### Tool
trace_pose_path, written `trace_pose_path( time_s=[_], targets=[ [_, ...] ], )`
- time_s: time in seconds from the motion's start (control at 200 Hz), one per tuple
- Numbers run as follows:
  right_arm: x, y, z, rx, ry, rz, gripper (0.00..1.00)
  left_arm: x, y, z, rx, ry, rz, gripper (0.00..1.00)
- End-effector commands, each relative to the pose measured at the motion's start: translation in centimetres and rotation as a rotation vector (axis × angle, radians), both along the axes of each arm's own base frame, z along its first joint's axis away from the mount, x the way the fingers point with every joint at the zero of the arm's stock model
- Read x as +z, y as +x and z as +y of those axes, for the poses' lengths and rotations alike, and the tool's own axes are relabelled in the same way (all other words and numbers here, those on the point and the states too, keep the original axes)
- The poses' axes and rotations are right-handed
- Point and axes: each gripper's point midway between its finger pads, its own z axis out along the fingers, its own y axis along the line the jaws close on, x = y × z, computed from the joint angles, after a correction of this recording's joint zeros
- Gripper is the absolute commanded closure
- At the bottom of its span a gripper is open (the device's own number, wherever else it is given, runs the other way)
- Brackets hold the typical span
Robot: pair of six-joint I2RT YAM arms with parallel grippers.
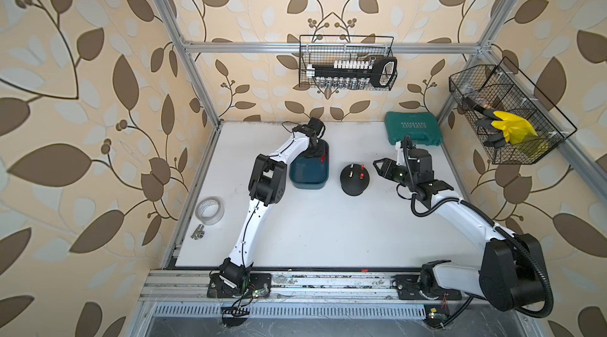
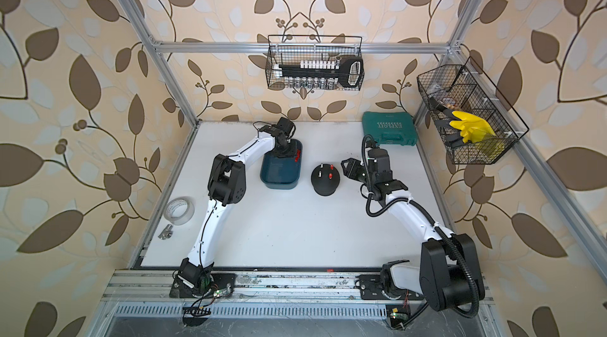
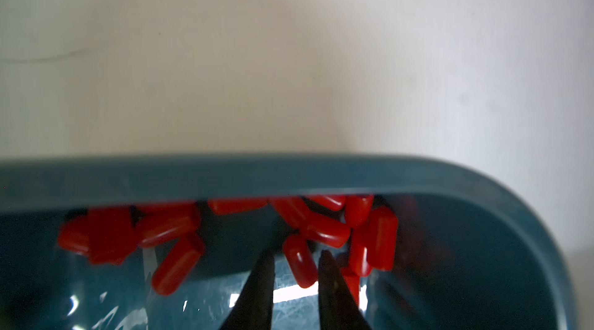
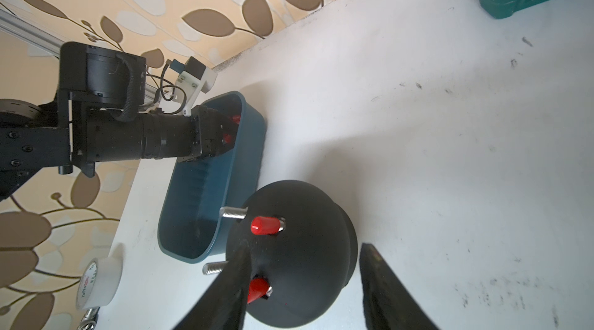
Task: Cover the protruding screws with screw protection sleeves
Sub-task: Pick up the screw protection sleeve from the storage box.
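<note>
My left gripper (image 3: 295,256) sits narrowly parted astride one screw protection sleeve (image 3: 299,262), not pinching it. My right gripper (image 4: 305,245) gapes empty, protruding screws (image 4: 233,212) just beyond its fingertips.

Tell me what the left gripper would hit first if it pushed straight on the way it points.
Most likely the red sleeve lying between the fingertips of the left gripper, then the floor of the blue tray; depth is hard to judge.
</note>
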Motion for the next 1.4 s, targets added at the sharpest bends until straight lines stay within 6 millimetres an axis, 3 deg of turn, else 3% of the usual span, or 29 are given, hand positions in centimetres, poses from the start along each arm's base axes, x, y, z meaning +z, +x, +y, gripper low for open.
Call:
trace_pose_path(
  time_s=[0.0, 0.42, 0.685, 0.71, 1.005, 1.1, 1.245, 1.394],
  targets=[
    [0.2, -0.3, -0.2, -0.001, -0.021, -0.018, 0.44, 0.6, 0.4, -0.5, -0.013, -0.004, -0.024, 0.78],
    [0.3, -0.4, 0.1, 0.011, -0.011, -0.018, 0.44, 1.9, 0.3, -0.5, -0.04, -0.007, -0.056, 0.88],
    [1.2, -0.4, 0.4, 0.029, -0.001, -0.034, 0.45, 5.6, -0.9, -0.3, -0.06, -0.045, -0.123, 0.89],
    [1.2, -0.4, 0.5, 0.033, 0.001, -0.034, 0.44, 5.0, -1.7, -0.1, -0.066, -0.041, -0.104, 0.89],
    [1.6, -0.4, 1.5, 0.072, 0.012, -0.047, 0.45, 9.3, -6.0, 1.3, -0.096, -0.095, -0.181, 0.9],
    [1.8, -0.3, 2.1, 0.097, 0.024, -0.052, 0.44, 10.6, -7.1, 0.7, -0.142, -0.154, -0.207, 0.91],
    [4.1, -1.0, 4.5, 0.214, 0.095, -0.081, 0.45, 12.9, -9.4, -0.2, -0.239, -0.24, -0.271, 0.94],
    [8.4, -2.9, 7.9, 0.393, 0.23, -0.113, 0.45, 16.4, -11.9, -1.5, -0.349, -0.381, -0.404, 0.96]
  ],
)
